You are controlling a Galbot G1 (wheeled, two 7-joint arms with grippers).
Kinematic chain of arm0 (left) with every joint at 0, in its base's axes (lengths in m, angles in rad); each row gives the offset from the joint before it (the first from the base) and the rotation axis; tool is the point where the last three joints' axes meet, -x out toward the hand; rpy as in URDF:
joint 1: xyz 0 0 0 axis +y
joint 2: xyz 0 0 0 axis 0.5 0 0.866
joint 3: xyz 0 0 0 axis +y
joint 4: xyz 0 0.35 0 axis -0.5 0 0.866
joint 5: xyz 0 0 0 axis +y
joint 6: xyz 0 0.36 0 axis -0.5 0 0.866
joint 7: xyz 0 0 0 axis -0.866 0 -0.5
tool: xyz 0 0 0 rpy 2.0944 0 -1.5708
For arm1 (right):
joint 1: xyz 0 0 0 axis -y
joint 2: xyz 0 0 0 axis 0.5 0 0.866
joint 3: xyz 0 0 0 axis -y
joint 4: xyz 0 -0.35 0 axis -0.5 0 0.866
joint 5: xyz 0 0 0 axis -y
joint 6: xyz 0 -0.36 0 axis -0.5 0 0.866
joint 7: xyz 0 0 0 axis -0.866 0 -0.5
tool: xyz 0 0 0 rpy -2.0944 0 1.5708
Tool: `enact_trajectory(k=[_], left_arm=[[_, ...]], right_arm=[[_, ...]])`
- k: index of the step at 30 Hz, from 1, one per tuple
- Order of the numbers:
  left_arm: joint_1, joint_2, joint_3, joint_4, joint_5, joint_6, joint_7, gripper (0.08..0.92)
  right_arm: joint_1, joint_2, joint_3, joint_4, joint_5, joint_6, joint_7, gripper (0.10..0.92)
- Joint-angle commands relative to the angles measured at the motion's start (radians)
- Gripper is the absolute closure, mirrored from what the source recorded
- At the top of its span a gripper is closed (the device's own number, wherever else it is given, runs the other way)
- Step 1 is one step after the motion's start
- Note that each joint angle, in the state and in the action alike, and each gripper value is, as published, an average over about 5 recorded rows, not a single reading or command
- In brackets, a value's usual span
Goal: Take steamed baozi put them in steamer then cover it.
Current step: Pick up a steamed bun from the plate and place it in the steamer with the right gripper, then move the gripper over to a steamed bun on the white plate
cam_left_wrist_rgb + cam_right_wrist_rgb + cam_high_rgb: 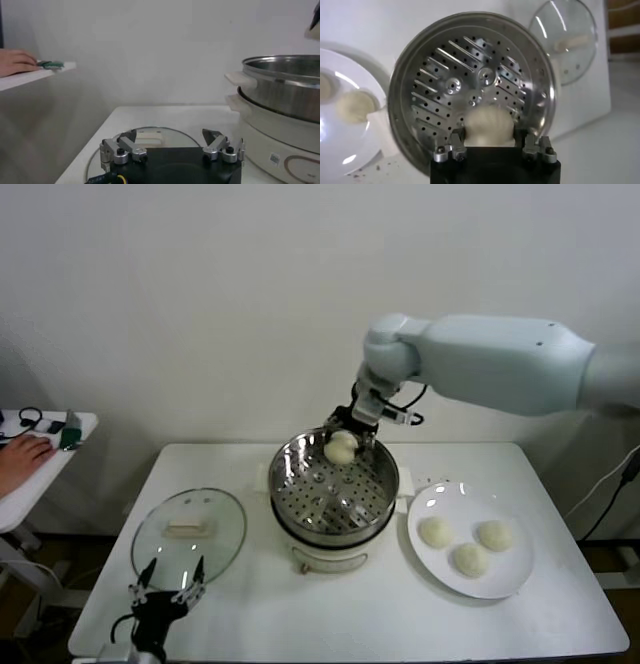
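A white tabletop (350, 614) is carrying everything. The steamer (335, 489) is sitting upright at its middle, open mouth facing up. The cover (188, 534) is lying flat toward the left edge, handle up, its long axis running left to right. A white plate (470, 539) near the right edge is holding three baozi (468, 559). The right gripper (345, 446) is hanging over the steamer's far rim, clenching a fourth baozi (487, 127), whose underside is hidden. The left gripper (168, 586) is waiting spread wide at the cover's near rim.
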Motion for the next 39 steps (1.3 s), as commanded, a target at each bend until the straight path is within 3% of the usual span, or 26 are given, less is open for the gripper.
enact_trajectory(k=[1,16,22,26,30,34,39], left_arm=[[0.0,-0.001,0.005,0.008,0.006,-0.004,-0.001,0.177],[-0.006,0.001,0.003,0.016,0.009,-0.015,-0.003,0.177],[-0.01,-0.002,0.007,0.019,0.015,-0.016,-0.005,0.177],[-0.008,-0.005,0.012,0.012,0.023,-0.014,-0.003,0.177],[-0.001,-0.004,0.014,0.005,0.028,-0.009,0.002,0.177],[0.001,-0.001,0.014,0.006,0.029,-0.009,0.005,0.177],[-0.008,0.004,0.017,0.013,0.028,-0.014,0.006,0.177]], right_arm=[[-0.188,0.079,0.065,-0.188,-0.231,0.111,0.038,0.38],[-0.25,0.132,0.119,-0.347,-0.281,0.159,0.078,0.368],[-0.212,0.119,0.135,-0.32,-0.229,0.165,0.09,0.244],[-0.069,0.063,0.068,-0.239,-0.037,0.162,0.017,0.207],[0.128,-0.024,-0.115,-0.172,0.308,0.1,-0.07,0.203],[0.318,-0.145,-0.351,-0.092,0.678,-0.171,-0.111,0.202],[0.439,-0.33,-0.548,0.024,0.804,-0.425,-0.067,0.203]])
